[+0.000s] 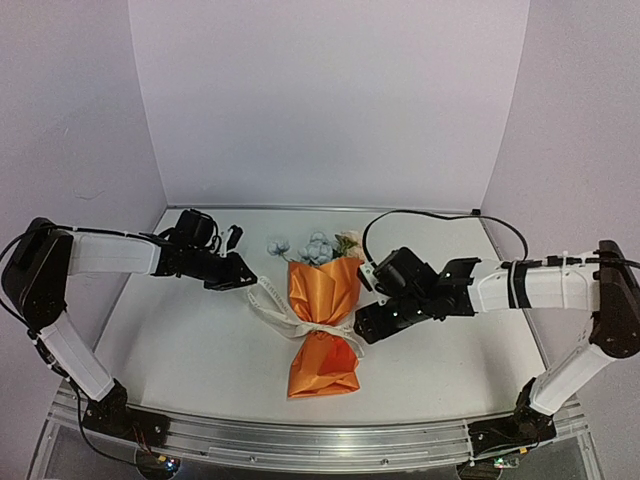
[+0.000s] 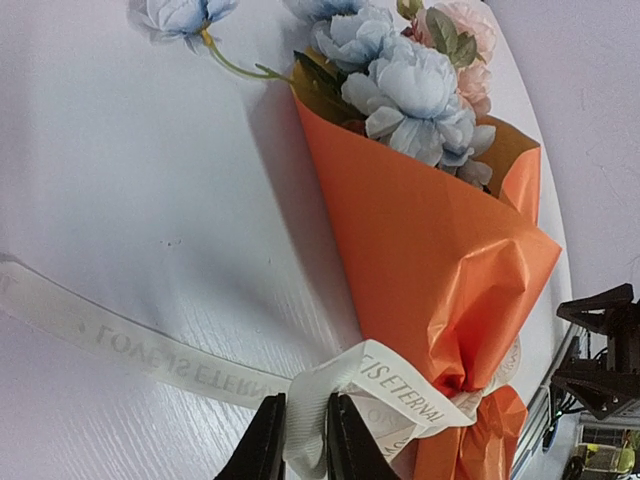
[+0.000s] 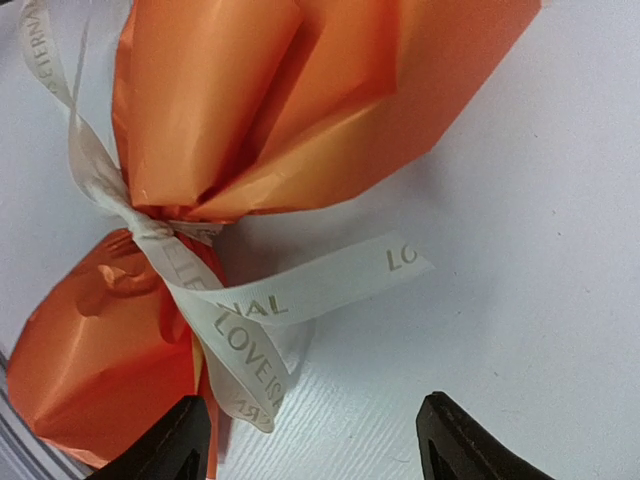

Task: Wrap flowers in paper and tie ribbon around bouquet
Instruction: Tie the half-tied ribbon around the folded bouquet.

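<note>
**Position.** The bouquet (image 1: 325, 320) is found lying flat on the counter (image 1: 200, 350) between the two grippers. Its long axis runs away from the arm bases, with the blooms at the far end.

**Materials.**
- The paper (image 2: 430, 250) is orange and glossy. It is formed into a creased cone, cinched at the waist and flared again below it.
- The flowers (image 2: 410, 90) are pale blue and pink blooms with soft, layered petals, and are seen protruding from the cone's mouth. One blue bloom on a thin green stem leans out sideways.
- The ribbon (image 3: 300, 290) is a flat cream band printed "LOVE IS ETERNAL". It is drawn into a knot (image 3: 150, 232) at the waist, with tails trailing to both sides.

**Left gripper.** The jaws of the left gripper (image 2: 305, 445) are set narrowly apart with a strand of ribbon between them. Whether that strand is clamped cannot be told. The knot lies near, off the right finger, and the cone stretches ahead and to the right.

**Right gripper.** The jaws of the right gripper (image 3: 320, 445) are spread wide and nothing is held. The knot lies ahead and towards the left finger. A loose tail rests on the counter close by that finger, not between the jaws.

**Judgement.**
- The tie appears to be made.
- In the overhead view the right gripper is the nearer to the waist.
- Any further tightening would be pulled across the long axis, outward from the knot.
- The ribbon is judged floppy and liable to slip.
- The paper is judged likely to spring open if the knot is slack.
</note>
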Robot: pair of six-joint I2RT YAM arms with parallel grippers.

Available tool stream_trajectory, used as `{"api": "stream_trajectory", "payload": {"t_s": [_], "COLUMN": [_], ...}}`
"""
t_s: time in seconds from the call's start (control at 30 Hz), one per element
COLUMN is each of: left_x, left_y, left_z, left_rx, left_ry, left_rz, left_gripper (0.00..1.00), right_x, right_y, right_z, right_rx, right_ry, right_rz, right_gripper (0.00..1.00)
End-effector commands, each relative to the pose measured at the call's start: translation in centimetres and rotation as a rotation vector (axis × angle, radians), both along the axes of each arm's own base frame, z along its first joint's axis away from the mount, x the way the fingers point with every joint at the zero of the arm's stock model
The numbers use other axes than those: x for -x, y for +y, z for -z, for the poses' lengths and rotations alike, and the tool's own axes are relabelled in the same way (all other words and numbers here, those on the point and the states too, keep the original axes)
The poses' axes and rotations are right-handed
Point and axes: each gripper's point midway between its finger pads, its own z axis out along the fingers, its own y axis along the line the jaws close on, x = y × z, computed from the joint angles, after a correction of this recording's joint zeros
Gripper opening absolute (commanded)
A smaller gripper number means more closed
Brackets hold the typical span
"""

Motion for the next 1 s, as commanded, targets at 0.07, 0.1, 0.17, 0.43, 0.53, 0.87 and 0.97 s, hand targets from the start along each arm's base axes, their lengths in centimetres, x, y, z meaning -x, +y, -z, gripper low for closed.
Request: {"api": "stream_trajectory", "payload": {"t_s": [0.07, 0.1, 0.17, 0.43, 0.53, 0.87, 0.97], "left_x": [-1.7, -1.7, -1.7, -1.6, -1.5, -1.3, -1.2], "left_y": [-0.2, -0.2, -0.3, -0.4, -0.4, -0.8, -0.9], "left_z": [-2.8, -2.7, -2.4, -2.4, -2.2, -1.6, -1.5], "left_rx": [0.015, 0.013, 0.007, -0.002, -0.008, 0.006, 0.010], "left_ry": [-0.085, -0.080, -0.068, -0.060, -0.050, -0.023, -0.017], "left_rz": [-0.021, -0.020, -0.011, 0.003, 0.009, 0.025, 0.028], "left_gripper": [0.19, 0.19, 0.18, 0.16, 0.15, 0.09, 0.08], "right_x": [-0.6, -0.8, -0.6, 0.3, 0.4, 3.3, 2.7], "right_y": [3.7, 4.2, 5.0, 4.4, 3.9, 1.3, 0.7], "right_z": [-2.3, -2.4, -2.7, -1.7, -1.4, 1.4, 2.5], "right_rx": [-0.188, -0.200, -0.218, -0.140, -0.108, 0.000, 0.032], "right_ry": [0.139, 0.149, 0.177, 0.234, 0.239, 0.273, 0.237], "right_rz": [-0.181, -0.200, -0.245, -0.305, -0.304, -0.279, -0.245], "right_gripper": [0.70, 0.69, 0.68, 0.57, 0.57, 0.48, 0.48]}}
